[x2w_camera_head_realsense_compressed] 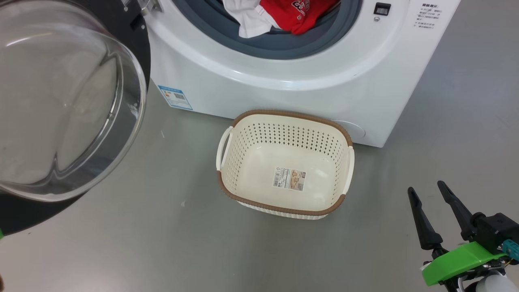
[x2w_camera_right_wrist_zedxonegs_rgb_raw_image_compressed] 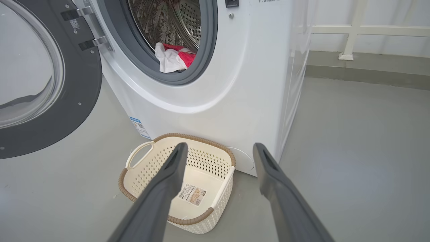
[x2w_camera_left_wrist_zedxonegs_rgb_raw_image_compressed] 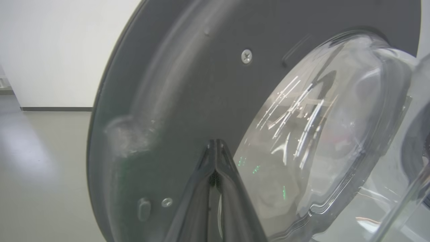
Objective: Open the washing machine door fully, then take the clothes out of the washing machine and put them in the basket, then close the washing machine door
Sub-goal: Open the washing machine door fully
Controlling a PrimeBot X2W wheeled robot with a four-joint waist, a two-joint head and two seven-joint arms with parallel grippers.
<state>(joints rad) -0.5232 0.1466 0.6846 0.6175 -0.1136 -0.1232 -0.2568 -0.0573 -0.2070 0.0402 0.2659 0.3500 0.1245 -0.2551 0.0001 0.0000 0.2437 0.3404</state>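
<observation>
Two fingers of the left gripper (x2w_camera_left_wrist_zedxonegs_rgb_raw_image_compressed: 215, 143), pressed shut, point at the open round black-rimmed glass door (x2w_camera_left_wrist_zedxonegs_rgb_raw_image_compressed: 188, 84), perhaps touching it. The right gripper (x2w_camera_head_realsense_compressed: 425, 186), spread and empty, hovers near the cream perforated plastic basket (x2w_camera_head_realsense_compressed: 284, 115); red-and-white fabric clothes (x2w_camera_head_realsense_compressed: 300, 16) lie inside the white washing machine (x2w_camera_head_realsense_compressed: 284, 85).

The washing machine (x2w_camera_head_realsense_compressed: 284, 89) spans the top of the head view, with the clothes (x2w_camera_head_realsense_compressed: 300, 12) in its drum mouth at top centre and the washing machine door (x2w_camera_head_realsense_compressed: 61, 101) swung out at the upper left. The basket (x2w_camera_head_realsense_compressed: 292, 115) stands on the floor (x2w_camera_head_realsense_compressed: 162, 243) at centre frame, just before the machine and below the opening. The right gripper (x2w_camera_head_realsense_compressed: 425, 185) sits at the lower right, apart from the basket.
</observation>
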